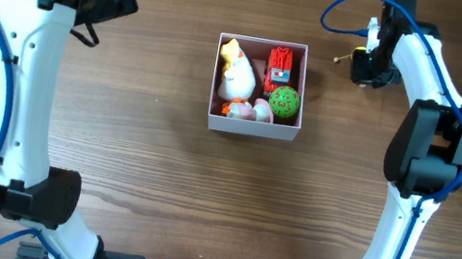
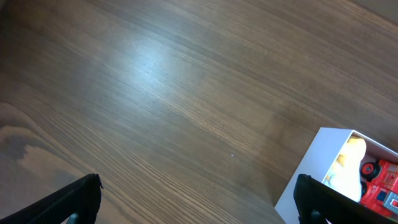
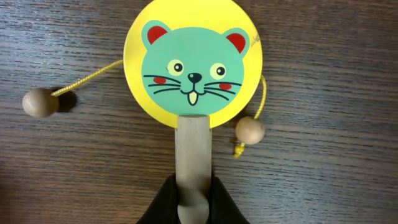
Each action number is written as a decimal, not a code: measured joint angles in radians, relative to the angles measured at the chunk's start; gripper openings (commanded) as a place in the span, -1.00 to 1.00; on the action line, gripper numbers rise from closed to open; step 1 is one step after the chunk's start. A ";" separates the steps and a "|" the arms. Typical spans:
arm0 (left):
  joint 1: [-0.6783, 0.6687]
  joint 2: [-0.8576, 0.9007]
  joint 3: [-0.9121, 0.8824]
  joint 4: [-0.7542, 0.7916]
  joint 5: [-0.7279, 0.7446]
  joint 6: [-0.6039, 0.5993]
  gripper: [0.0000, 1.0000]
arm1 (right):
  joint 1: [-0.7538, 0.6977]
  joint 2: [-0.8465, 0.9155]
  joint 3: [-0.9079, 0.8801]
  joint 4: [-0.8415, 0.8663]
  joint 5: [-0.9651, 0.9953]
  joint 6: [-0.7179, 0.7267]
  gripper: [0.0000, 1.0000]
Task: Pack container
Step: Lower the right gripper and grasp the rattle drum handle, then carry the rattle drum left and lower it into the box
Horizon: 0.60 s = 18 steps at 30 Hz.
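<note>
The container (image 1: 250,129) is a square white box with a pink inside, at the table's middle; its white wall (image 2: 311,168) also shows in the left wrist view. It holds a white bird toy (image 1: 237,74), a red vehicle (image 1: 279,65) and a green ball (image 1: 284,102). To its right, my right gripper (image 1: 361,67) is shut on the wooden handle (image 3: 191,149) of a yellow rattle drum (image 3: 191,62) with a green mouse face, lying flat on the table. My left gripper (image 2: 199,199) is open and empty over bare wood left of the container.
The drum's two wooden beads (image 3: 37,102) (image 3: 250,130) lie on yellow strings at either side of it. Small pink and orange toys (image 1: 248,110) sit at the container's front. The left arm (image 1: 25,67) stands along the table's left side.
</note>
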 measured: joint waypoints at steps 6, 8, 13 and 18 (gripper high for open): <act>0.000 0.000 0.000 0.000 0.000 0.000 0.99 | 0.000 0.001 0.029 -0.046 0.016 0.000 -0.88; 0.000 0.000 0.000 0.000 0.000 0.000 0.99 | 0.000 0.001 0.063 -0.068 0.016 0.000 -0.88; 0.000 0.000 0.000 0.000 0.000 0.000 1.00 | 0.002 0.001 0.204 -0.171 0.015 0.008 -0.87; 0.000 0.000 0.000 0.000 0.000 0.000 1.00 | 0.021 -0.020 0.313 -0.243 -0.009 0.012 -0.86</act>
